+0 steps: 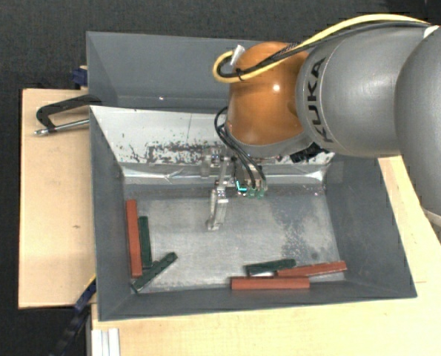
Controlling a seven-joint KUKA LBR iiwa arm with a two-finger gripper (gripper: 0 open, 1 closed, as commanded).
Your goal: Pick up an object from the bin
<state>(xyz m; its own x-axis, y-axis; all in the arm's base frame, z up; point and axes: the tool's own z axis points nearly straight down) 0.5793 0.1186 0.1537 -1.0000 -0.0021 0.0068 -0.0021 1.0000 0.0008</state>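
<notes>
My gripper [216, 221] hangs below the orange wrist cover, over bare floor in the middle of the bin, a little in front of the back wall. No loose thing lies directly under it. The nearest pieces are well off to the lower left: a long red stick [133, 236] along the left wall, a dark green stick [144, 237] lying beside it, and another dark green stick [154, 271] set at a slant at their lower ends.
Along the front wall lie a red stick [270, 282], a dark green stick [271, 268] above it and a second red stick [313, 270] to their right. The arm's large grey body covers the bin's upper right.
</notes>
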